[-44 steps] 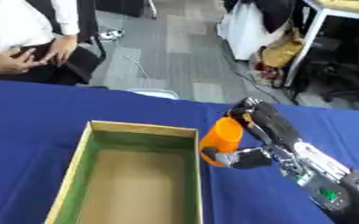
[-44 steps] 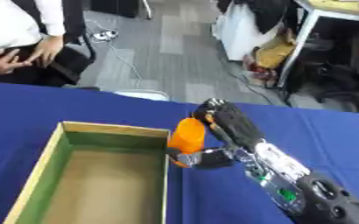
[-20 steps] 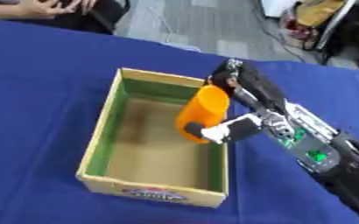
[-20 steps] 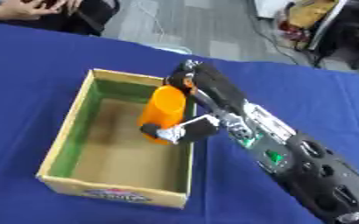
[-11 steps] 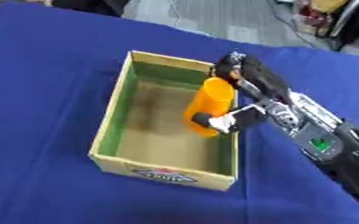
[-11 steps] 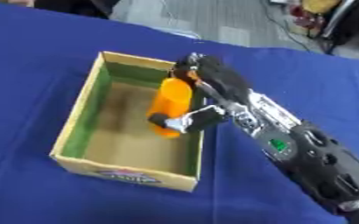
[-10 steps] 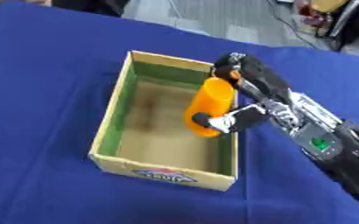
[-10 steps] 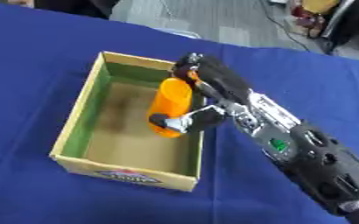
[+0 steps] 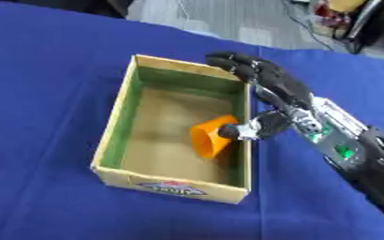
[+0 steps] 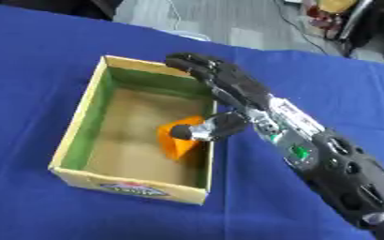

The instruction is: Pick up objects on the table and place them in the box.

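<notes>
The box (image 9: 177, 186) sits on the blue desk (image 9: 40, 93) with its labelled short wall nearest the camera and its long sides running away from it. Inside, against the right-hand long wall and a little nearer than the middle, lies an orange cup (image 9: 211, 138), tipped on its side with its wide mouth turned toward the near left and its narrow end toward the right wall. It looks to be down on the cardboard floor, or very close to it.

Just beyond and to the right, the right hand (image 9: 267, 91) reaches over that same wall from outside the box. Its fingers (image 9: 238, 63) are stretched almost straight along the rim toward the far corner, and the thumb (image 9: 246, 129) points left and touches or nearly touches the cup's narrow end. Nothing is curled around the cup, so I judge it released, or as good as.

The cup therefore lies below and to the left of the palm. The open way out for the hand is up and to the right, over bare desk; the right wall is the one edge it could catch. The left hand is not visible.
</notes>
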